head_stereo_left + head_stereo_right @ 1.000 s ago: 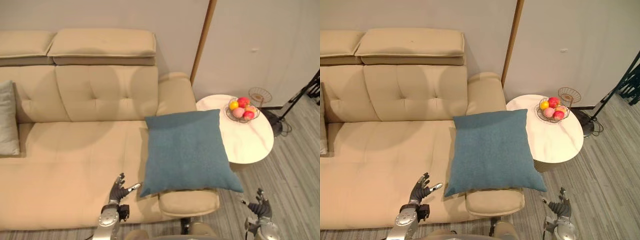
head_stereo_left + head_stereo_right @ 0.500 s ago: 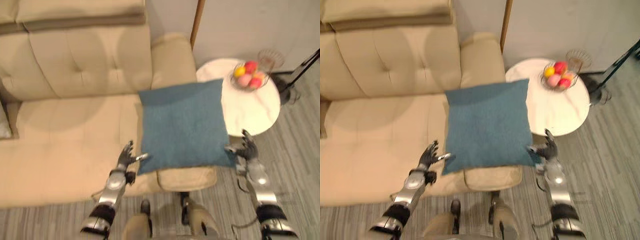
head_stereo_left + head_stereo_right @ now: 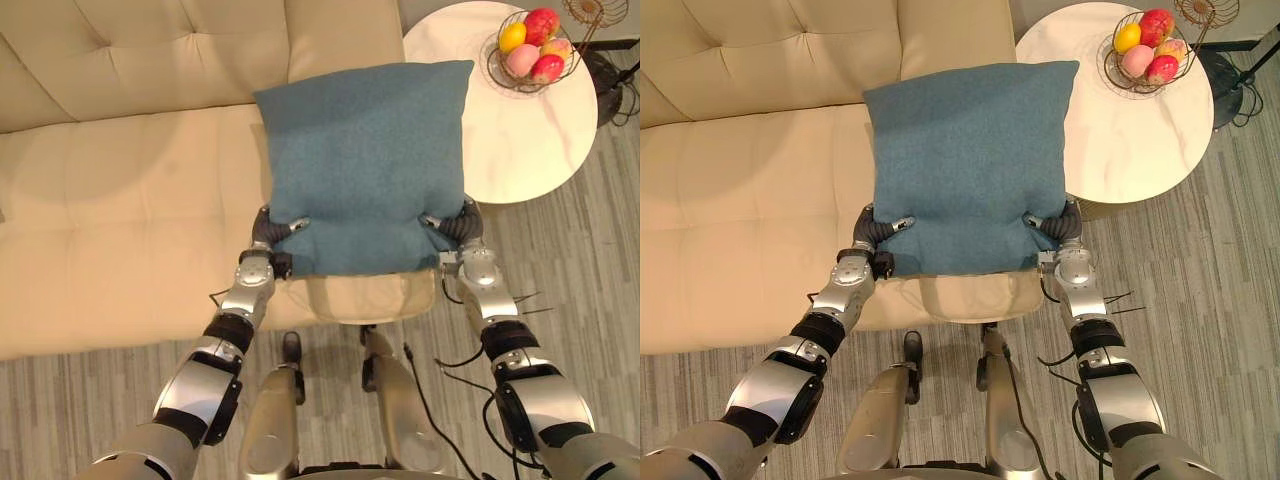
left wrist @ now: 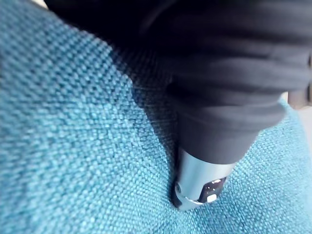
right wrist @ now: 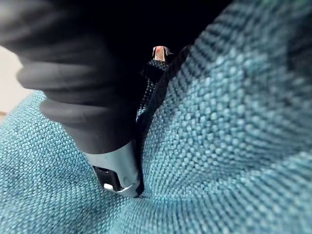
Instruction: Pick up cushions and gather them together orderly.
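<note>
Since half second ago: left hand (image 3: 270, 236) and right hand (image 3: 459, 226) closed onto blue cushion (image 3: 365, 160); near corners pinched between thumbs above, fingers beneath.

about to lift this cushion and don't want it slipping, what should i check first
1. Left hand at the teal cushion's near left corner, thumb on top: ok.
2. Right hand at the near right corner, thumb on top: ok.
3. Grip closed underneath: cannot tell, the cushion hides it.
4. Both hands level with each other: ok.
5. Cushion lying on the sofa armrest, not yet lifted: ok.
6. Fruit basket apart from the cushion's far corner: ok.
</note>
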`<state>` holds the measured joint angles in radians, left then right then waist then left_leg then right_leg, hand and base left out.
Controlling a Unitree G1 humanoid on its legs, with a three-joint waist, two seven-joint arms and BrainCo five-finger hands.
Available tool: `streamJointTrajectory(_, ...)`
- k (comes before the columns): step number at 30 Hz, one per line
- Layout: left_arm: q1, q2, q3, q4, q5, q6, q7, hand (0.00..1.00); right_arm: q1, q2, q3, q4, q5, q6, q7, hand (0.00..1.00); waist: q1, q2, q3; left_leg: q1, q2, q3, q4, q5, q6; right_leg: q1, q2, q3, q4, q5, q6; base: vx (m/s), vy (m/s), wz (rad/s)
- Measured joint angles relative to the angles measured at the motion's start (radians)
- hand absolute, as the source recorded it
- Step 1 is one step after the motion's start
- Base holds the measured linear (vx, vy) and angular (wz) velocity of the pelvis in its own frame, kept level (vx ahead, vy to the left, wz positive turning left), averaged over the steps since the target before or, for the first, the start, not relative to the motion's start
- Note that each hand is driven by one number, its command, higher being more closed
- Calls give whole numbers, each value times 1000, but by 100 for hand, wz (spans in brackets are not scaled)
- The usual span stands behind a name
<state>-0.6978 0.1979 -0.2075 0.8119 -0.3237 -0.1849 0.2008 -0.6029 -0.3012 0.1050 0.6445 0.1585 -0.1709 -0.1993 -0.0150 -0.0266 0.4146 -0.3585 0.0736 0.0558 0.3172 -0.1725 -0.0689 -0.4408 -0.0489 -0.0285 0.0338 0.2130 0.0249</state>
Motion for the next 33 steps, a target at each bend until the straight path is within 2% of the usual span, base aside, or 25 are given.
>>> streamJointTrajectory(3, 28, 36, -26, -107, -10, -1, 5, 100, 81, -8, 24, -153, 0, -2, 0, 100, 0, 0, 0, 11, 7, 2, -5, -1, -2, 8, 7, 1, -11, 5, -5, 48, -11, -4)
streamJointTrajectory(6, 148, 45, -29, -235, -9, -3, 5, 100, 207, -4, 55, -276, -1, -2, 2, 100, -3, 3, -4, 85, 14, 2, -41, -5, -5, 86, 16, -4, -44, 4, -8, 98, 14, -3)
streamJointTrajectory(11, 391, 42, -29, -410, -10, -7, -2, 100, 398, 29, 72, -482, -3, -2, 26, 100, -11, 10, -65, 186, 14, 7, -99, -4, -5, 183, 20, 0, -91, -2, -9, 131, 46, 1)
streamJointTrajectory(15, 652, 42, -11, -575, -11, -8, -22, 100, 550, 61, 116, -638, 8, -19, 79, 100, 6, 24, -166, 294, 15, 36, -142, -4, -6, 270, 30, 33, -130, -2, -8, 104, 72, -12)
streamJointTrajectory(17, 755, 41, 26, -666, -11, -10, -24, 100, 562, 69, 152, -663, 25, -25, 107, 100, 15, 25, -199, 323, 14, 65, -146, -4, -6, 283, 30, 67, -128, -2, -8, 52, 70, -31)
streamJointTrajectory(19, 803, 41, 51, -718, -10, -22, -24, 100, 565, 72, 178, -665, 37, -50, 119, 100, 39, 25, -207, 331, 15, 96, -140, -5, -5, 283, 28, 97, -115, -1, -8, -49, 21, -41)
streamJointTrajectory(22, 816, 38, 65, -744, -9, -31, -25, 100, 565, 89, 188, -665, 39, -57, 121, 100, 51, 27, -208, 321, 12, 99, -98, -7, 6, 241, 29, 84, -27, 6, 7, -147, 26, -10)
streamJointTrajectory(23, 817, 35, 66, -744, -8, -32, -27, 100, 563, 87, 188, -664, 39, -59, 121, 100, 56, 31, -207, 314, 28, 97, -90, 4, 24, 230, 28, 89, 25, -20, 65, -189, 22, 20)
streamJointTrajectory(25, 826, 26, 62, -742, -8, -31, -28, 100, 570, 91, 188, -654, 39, -61, 121, 100, 28, 29, -208, 320, 14, 38, -76, 11, 40, 165, -8, 84, 505, -301, 19, -146, 0, 94)
streamJointTrajectory(26, 838, 20, 62, -742, -8, -32, -29, 100, 572, 92, 188, -646, 39, -62, 121, 100, 30, 28, -208, 319, 7, 7, -59, 12, 40, 184, -23, 95, 619, -352, 51, -135, -75, 118)
streamJointTrajectory(27, 850, 18, 62, -742, -8, -32, -31, 100, 572, 95, 189, -634, 38, -65, 124, 100, 35, 22, -216, 306, -3, -23, -39, 13, 39, 220, -28, 108, 665, -385, 70, -209, -166, 110)
streamJointTrajectory(28, 864, 19, 63, -743, -8, -36, -31, 100, 571, 99, 196, -616, 37, -68, 126, 100, 46, 17, -243, 245, -20, -66, -13, 21, 33, 256, -39, 119, 637, -439, 57, -238, -192, 109)
streamJointTrajectory(29, 863, 14, 64, -746, -8, -41, -31, 100, 561, 94, 197, -615, 37, -70, 126, 100, 69, 1, -261, 181, -27, -101, -1, 49, 20, 262, -38, 110, 542, -477, 41, -260, -230, 95)
streamJointTrajectory(30, 863, 10, 63, -747, -8, -43, -31, 100, 553, 92, 197, -615, 37, -73, 125, 100, 83, 8, -265, 146, -24, -119, -7, 74, 12, 262, -32, 101, 489, -479, 38, -282, -211, 87)
streamJointTrajectory(31, 864, 2, 64, -760, -9, -43, -30, 100, 534, 84, 197, -613, 37, -82, 125, 100, 88, 22, -271, 76, -17, -162, -41, 134, -7, 262, -18, 68, 368, -477, 34, -299, -208, 74)
streamJointTrajectory(32, 862, -11, 63, -762, -9, -43, -28, 100, 517, 74, 196, -603, 38, -85, 125, 100, 86, 52, -262, 56, -3, -191, -67, 165, -21, 258, 3, 42, 333, -443, 23, -343, -206, 94)
streamJointTrajectory(33, 868, -28, 63, -764, -9, -42, -27, 100, 501, 66, 195, -566, 39, -85, 120, 100, 88, 83, -258, 48, 33, -214, -148, 243, -40, 261, 39, -5, 272, -394, 0, -373, -217, 88)
